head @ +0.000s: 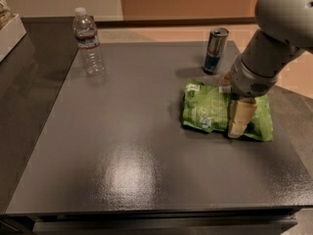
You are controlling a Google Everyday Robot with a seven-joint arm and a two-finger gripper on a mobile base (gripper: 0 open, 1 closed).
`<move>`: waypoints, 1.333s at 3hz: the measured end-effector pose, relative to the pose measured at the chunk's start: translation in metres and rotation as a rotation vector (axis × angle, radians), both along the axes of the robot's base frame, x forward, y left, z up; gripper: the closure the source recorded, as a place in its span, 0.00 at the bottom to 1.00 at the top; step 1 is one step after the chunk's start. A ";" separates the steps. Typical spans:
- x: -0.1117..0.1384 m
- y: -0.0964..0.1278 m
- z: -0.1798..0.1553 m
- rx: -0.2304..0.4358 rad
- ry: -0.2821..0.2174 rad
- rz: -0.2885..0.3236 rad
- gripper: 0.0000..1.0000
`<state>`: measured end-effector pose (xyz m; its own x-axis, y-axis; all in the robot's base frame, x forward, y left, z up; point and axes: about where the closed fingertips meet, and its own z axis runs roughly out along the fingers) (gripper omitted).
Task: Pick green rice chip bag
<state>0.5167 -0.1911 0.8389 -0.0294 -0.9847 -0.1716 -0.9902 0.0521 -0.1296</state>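
The green rice chip bag (pixel 205 106) lies flat on the dark grey table (pixel 122 151), right of centre. It is bright green and crinkly with white label patches. My gripper (pixel 239 123) hangs from the grey arm that enters from the upper right. It points down onto the right half of the bag, and its cream tip is at the bag's surface. The part of the bag under it is hidden.
A blue-silver drink can (pixel 215 50) stands just behind the bag. A clear plastic water bottle (pixel 89 42) stands at the back left. A white box (pixel 9 33) sits at the far left edge. The table's right edge runs close to the bag.
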 end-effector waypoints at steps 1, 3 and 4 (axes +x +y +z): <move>-0.001 0.006 0.004 -0.002 0.019 0.023 0.46; 0.000 0.008 0.043 -0.002 0.000 0.035 0.93; -0.002 0.011 0.074 0.004 -0.021 0.055 1.00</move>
<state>0.5144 -0.1797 0.9133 0.0286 -0.9841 -0.1752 -0.9887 -0.0019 -0.1502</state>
